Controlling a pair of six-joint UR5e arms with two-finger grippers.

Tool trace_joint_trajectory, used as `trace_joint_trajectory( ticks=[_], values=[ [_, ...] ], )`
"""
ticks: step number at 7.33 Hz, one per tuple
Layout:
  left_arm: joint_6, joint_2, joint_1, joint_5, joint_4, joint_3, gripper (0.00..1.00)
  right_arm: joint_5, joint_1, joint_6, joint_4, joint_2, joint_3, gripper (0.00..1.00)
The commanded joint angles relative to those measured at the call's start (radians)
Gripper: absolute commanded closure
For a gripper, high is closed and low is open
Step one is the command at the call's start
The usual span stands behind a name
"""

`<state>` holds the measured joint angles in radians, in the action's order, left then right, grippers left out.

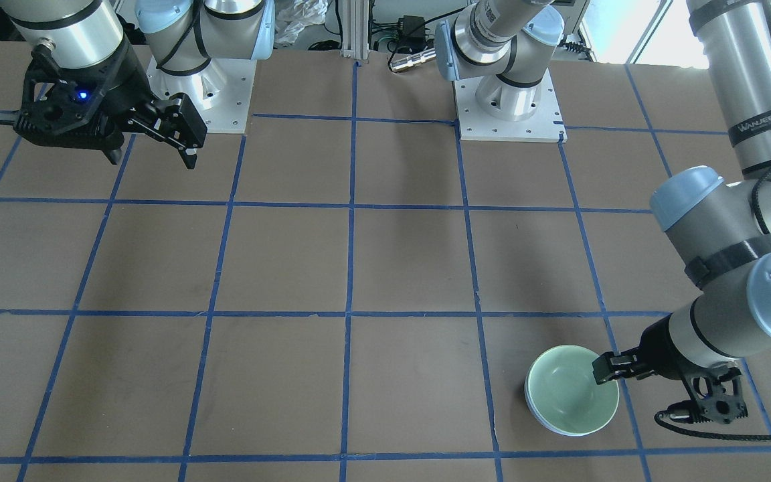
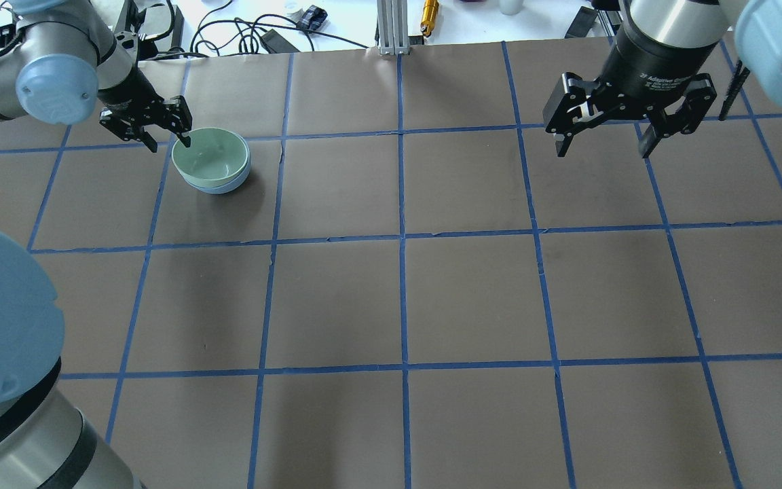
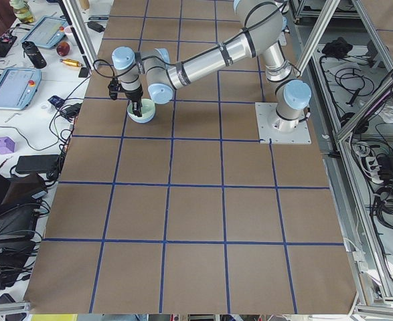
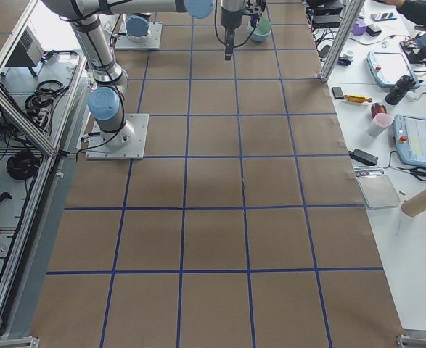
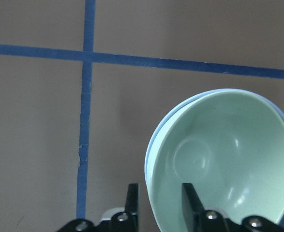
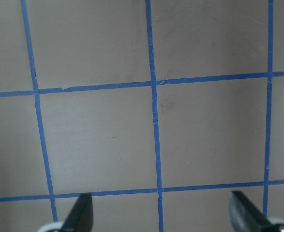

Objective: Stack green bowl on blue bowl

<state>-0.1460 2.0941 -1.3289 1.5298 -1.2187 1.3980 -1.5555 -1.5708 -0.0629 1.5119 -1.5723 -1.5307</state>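
The green bowl (image 2: 209, 159) sits nested inside the blue bowl (image 2: 218, 188), so only a thin blue crescent shows under its rim. Seen from overhead, the pair rests on the brown table (image 2: 472, 292) at about 10 o'clock, inside one square of the blue tape grid (image 2: 401, 238) and close to that square's far line.

My left gripper (image 2: 169, 139) is at the stack's 10 o'clock edge, pointing down and straddling the rim. In the wrist view one finger (image 5: 191, 203) hangs inside the green bowl and the other (image 5: 132, 203) outside both bowls. The jaws are parted well wider than the rim between them, so I am not clamping it and I hold nothing.

My right gripper (image 2: 603, 151) hovers above the table at about 2 o'clock, well apart from the bowls. Its jaws are spread wide and empty, with only bare paper and tape lines beneath it.
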Motion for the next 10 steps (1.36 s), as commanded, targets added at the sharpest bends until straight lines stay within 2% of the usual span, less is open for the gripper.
trace_joint_trajectory(
  ticks=[1,2,4,6,8,10],
  values=[
    [0.005,-0.115,-0.057,0.003,-0.077,0.002,0.0,0.0,0.0,0.0,-0.001,0.0,0.001,0.0],
    [0.008,-0.191,-0.099,0.007,-0.167,0.004,0.0,0.0,0.0,0.0,-0.001,0.0,0.001,0.0],
    [0.064,-0.328,-0.182,0.007,-0.221,0.015,0.0,0.0,0.0,-0.002,-0.001,0.0,0.0,0.0],
    [0.072,-0.457,-0.207,0.007,-0.266,0.08,0.0,0.0,0.0,0.0,0.001,0.0,0.001,0.0],
    [0.072,-0.531,-0.208,0.024,-0.272,0.178,0.0,0.0,0.0,0.0,-0.001,0.0,0.001,0.0],
    [0.072,-0.543,-0.207,0.053,-0.265,0.19,0.0,0.0,0.0,0.0,-0.001,0.0,0.001,0.0]
  ],
)
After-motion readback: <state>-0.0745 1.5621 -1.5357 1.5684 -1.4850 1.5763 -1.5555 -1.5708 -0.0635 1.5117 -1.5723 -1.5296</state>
